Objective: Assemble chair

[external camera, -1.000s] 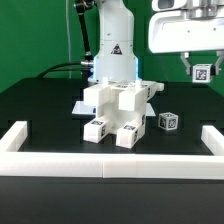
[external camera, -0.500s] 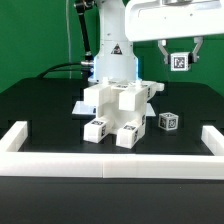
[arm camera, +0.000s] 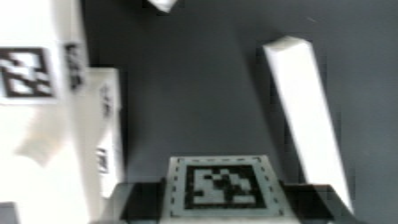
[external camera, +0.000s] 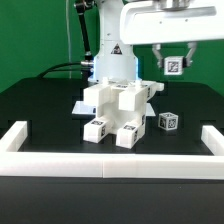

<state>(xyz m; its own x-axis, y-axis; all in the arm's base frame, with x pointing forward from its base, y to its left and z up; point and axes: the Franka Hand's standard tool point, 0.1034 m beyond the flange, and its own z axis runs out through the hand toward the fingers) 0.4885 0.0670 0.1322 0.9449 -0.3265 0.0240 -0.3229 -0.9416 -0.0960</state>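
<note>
Matte-white plastic, blocky and only part-built, the small chair stands mid-way across the black table. One small white tagged cube lies loose just beside it on the exterior view's right. You are, I judge, mid-carry. The large white two-finger gripper hangs high above the table, up and to that same side of the chair, pinching a small white tagged chair piece squarely between its fingers. Next you will need to bring that piece over its place on the chair, line it up and lower it in. The long low white border rail runs along the front. No brand or words can be read: only black-and-white square tags and a black triangular warning sign on the arm's base, its symbol too small to make out.
</note>
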